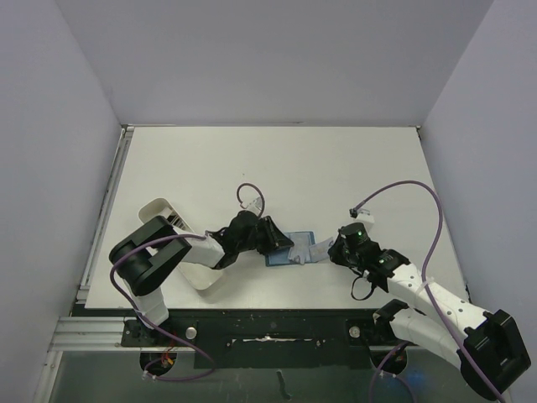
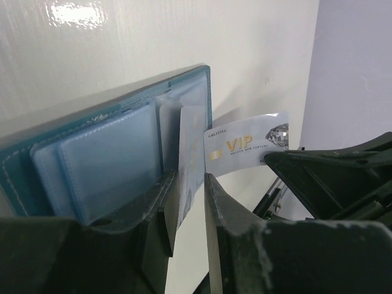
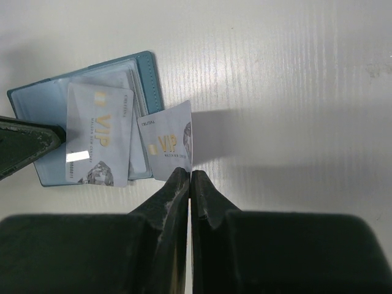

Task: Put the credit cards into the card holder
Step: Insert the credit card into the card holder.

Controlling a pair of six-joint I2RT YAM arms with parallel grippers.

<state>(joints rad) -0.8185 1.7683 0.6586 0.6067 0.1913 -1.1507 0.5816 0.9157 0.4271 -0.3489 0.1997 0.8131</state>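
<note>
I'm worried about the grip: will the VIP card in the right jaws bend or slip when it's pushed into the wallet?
Probably stiff: the card stands out straight from the jaws, held at one edge only. Likely light, being so thin. Its smooth face may slip if the wallet resists.

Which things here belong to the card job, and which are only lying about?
Job:
card holder
flat card, lying on it
held card, in the right gripper

Lying about:
white tray, left of the card holder
</note>
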